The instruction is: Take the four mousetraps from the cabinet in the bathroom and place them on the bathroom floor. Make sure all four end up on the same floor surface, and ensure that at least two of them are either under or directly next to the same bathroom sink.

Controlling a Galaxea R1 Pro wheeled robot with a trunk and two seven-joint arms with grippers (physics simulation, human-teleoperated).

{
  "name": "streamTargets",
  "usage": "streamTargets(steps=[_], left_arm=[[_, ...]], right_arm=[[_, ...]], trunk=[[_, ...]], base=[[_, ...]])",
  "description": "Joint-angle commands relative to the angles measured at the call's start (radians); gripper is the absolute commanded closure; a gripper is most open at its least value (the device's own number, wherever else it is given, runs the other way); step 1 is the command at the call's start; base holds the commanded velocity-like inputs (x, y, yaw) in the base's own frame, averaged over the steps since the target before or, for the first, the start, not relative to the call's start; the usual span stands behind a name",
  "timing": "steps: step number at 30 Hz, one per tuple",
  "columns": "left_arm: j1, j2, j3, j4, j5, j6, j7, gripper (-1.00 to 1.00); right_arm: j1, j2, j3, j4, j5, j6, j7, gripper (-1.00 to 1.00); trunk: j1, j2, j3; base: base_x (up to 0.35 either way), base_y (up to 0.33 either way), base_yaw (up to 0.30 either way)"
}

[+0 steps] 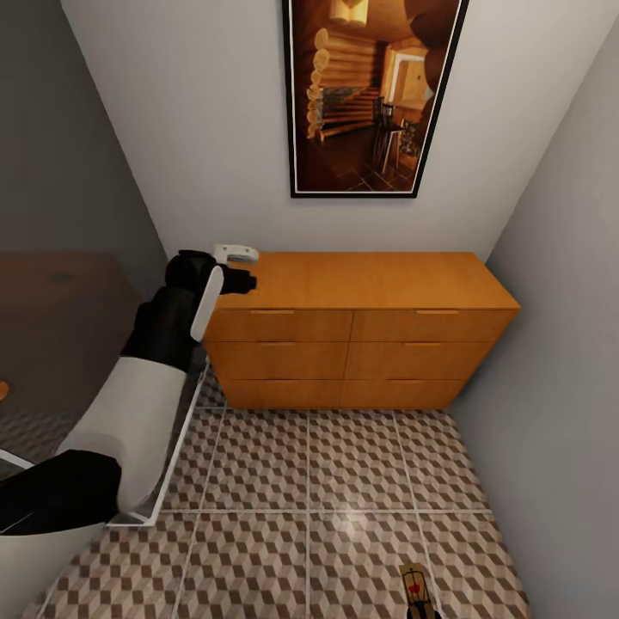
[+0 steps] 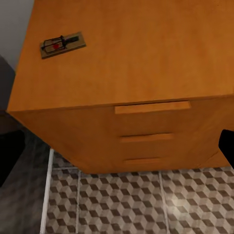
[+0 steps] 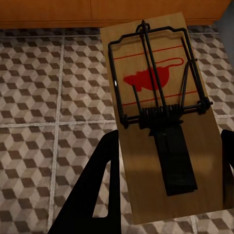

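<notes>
The right gripper (image 3: 165, 190) pinches a mousetrap (image 3: 156, 112) above the bathroom floor (image 1: 301, 481); a loose pinch could drop it. Left claw's state: cannot tell.

The left arm (image 1: 172, 327) reaches to the cabinet (image 1: 361, 292) left edge; one mousetrap (image 1: 415, 585) is above the floor (image 1: 284, 490).

I count 2 mousetraps: 1 mousetrap on the cabinet top (image 2: 62, 44) and 1 mousetrap between my right gripper's fingers (image 3: 158, 114). I see 1 cabinet (image 1: 361, 331) with 6 drawers, 1 framed picture (image 1: 374, 94) and 1 glass shower enclosure.
</notes>
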Motion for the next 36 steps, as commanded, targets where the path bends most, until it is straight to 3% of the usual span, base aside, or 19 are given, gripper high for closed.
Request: streamTargets(steps=[1, 13, 20, 36], left_arm=[[-0.002, 0.012, 0.003, -0.013, 0.009, 0.006, 0.006, -1.0], [-0.003, 0.107, 0.009, -0.049, 0.009, 0.009, -0.092, -1.0], [-0.003, 0.123, 0.007, -0.054, 0.008, 0.008, -0.114, -1.0], [-0.004, 0.129, -0.015, -0.105, 0.007, 0.008, -0.118, -1.0]], right_arm=[[-0.001, 0.0, 0.009, 0.001, -0.01, -0.004, 0.0, 1.0], [-0.001, 0.0, 0.009, 0.001, -0.009, -0.006, 0.001, 1.0], [-0.001, 0.0, 0.009, 0.001, -0.008, -0.007, 0.001, 1.0], [-0.001, -0.001, 0.009, 0.001, -0.009, -0.006, 0.001, 1.0]], trunk=[[0.001, -0.002, -0.002], [0.001, -0.002, -0.002], [0.001, -0.002, -0.002], [0.001, -0.002, -0.002]], base=[[0.0, 0.0, 0.0], [0.0, 0.0, 0.0], [0.0, 0.0, 0.0], [0.0, 0.0, 0.0]])
